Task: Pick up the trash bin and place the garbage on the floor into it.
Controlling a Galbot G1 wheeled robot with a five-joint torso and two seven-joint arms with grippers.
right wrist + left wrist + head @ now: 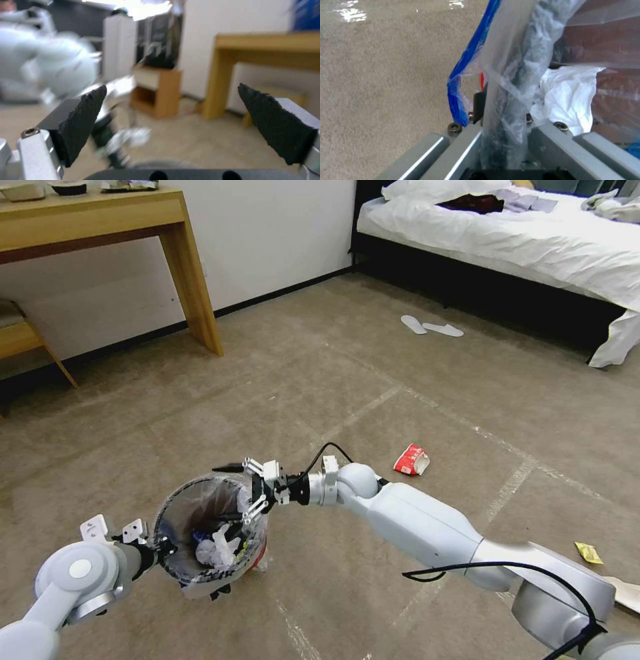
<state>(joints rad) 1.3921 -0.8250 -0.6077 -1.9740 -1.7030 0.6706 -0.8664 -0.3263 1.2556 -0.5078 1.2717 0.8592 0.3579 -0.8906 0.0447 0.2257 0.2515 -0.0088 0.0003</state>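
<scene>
Holding: left gripper (157,548) clamps trash bin (200,513) rim.
Right gripper (257,490): wide open, empty, above bin.
Risk: we judge thin rim hold may slip, spilling garbage (217,550).

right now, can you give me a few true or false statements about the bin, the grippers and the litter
1. The left gripper is shut on the trash bin rim. True.
2. The right gripper carries a tissue. False: it is open and empty, at the bin's rim.
3. The bin is empty. False: white tissues lie inside.
4. A crushed red-and-white cup lies on the floor. True.
</scene>
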